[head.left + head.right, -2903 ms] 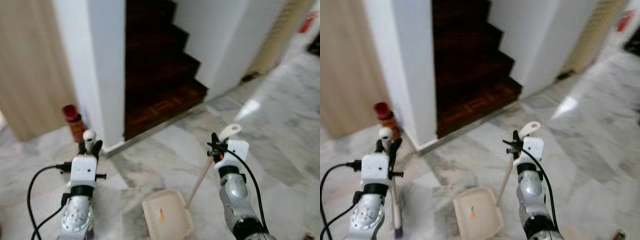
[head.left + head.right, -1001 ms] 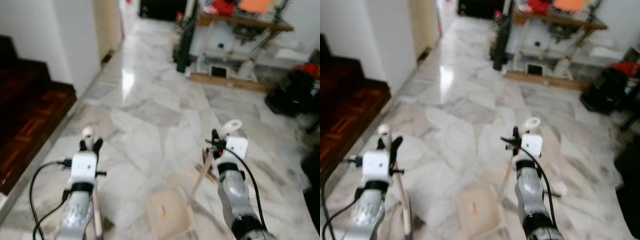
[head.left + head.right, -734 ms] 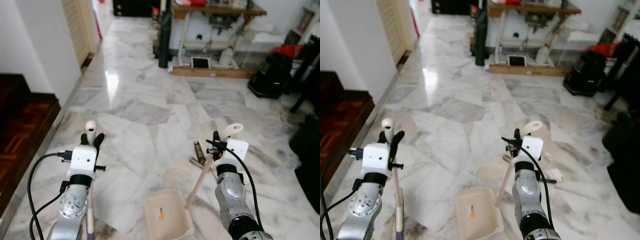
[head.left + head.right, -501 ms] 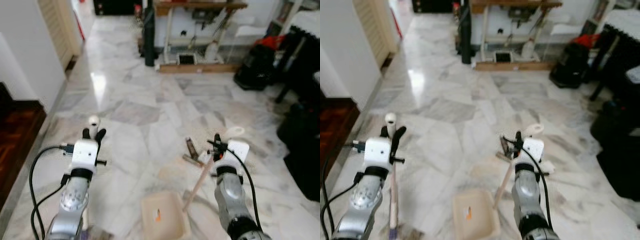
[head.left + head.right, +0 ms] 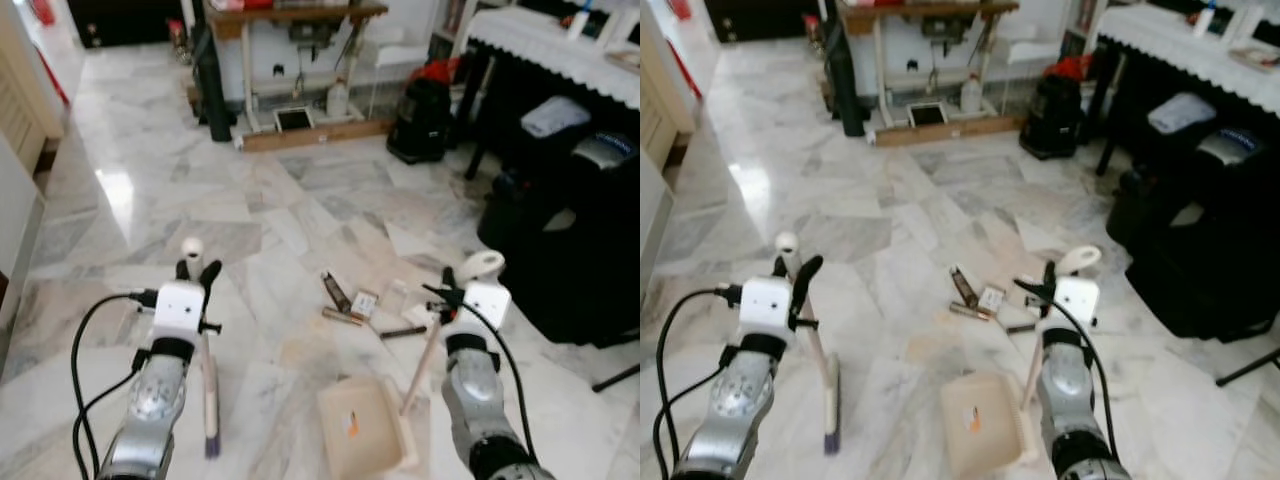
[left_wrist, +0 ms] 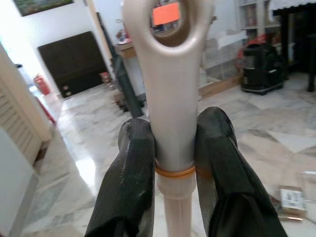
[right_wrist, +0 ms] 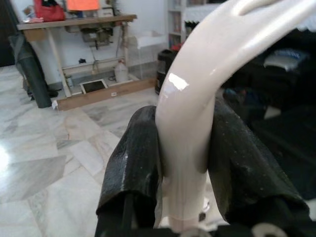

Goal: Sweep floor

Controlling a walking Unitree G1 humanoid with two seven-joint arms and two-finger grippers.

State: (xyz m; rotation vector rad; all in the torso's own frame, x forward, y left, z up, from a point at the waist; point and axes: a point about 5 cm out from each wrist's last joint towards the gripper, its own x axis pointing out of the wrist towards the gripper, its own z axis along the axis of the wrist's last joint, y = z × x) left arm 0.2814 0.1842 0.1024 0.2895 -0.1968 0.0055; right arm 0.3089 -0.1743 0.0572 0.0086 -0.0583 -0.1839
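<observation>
A pale wall edge bounds the marble floor on the far left, and from there the floor runs open and bare up to a wooden table with clutter under it at the far end. The left gripper is clenched on the cream broom handle, its two black fingers pressed against either side just below the looped end. The broom stands nearly upright with its dark bristle end on the floor near the robot's left side. Ahead, in the middle, small litter lies scattered: a dark stick-like piece, a small box and flat scraps. The cream dustpan sits on the floor just below that litter, an orange mark on its tray. The right gripper is closed around the dustpan's long handle, which slants down to the pan. To the right, dark bags and a black table with a white lace cloth close off the floor, with a black vacuum-like object nearby.
</observation>
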